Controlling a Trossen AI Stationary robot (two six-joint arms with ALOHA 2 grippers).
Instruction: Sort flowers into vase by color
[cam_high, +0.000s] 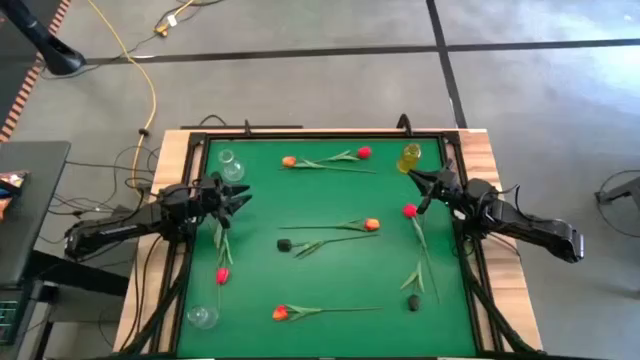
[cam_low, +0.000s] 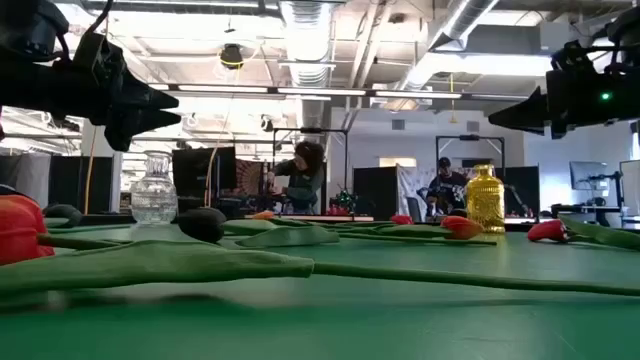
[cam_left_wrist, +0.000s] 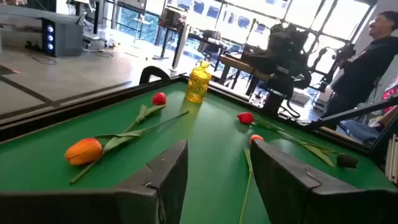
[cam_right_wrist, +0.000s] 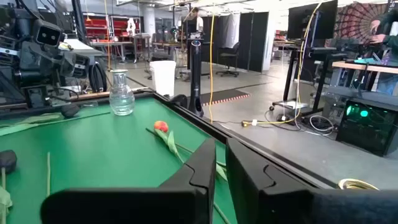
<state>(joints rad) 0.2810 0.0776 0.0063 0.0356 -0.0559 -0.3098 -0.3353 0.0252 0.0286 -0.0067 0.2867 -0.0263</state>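
From above, tulips (cam_high: 325, 243) lie scattered across the green table (cam_high: 390, 280); left gripper (cam_high: 240, 196) spread empty, right gripper (cam_high: 420, 180) nearly pressed together, holding nothing. The low view shows people (cam_low: 305, 178) working behind the yellow vase (cam_low: 484, 200).

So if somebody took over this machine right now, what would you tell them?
Left gripper: fingers open, empty, raised by the near clear vase.
Right gripper: fingers nearly shut, empty, raised beside the yellow vase.
A second clear vase stands at the left arm's other corner.
The flowers, such as an orange one, all lie on the green table.
Done: none in a vase. Left: all sorting.
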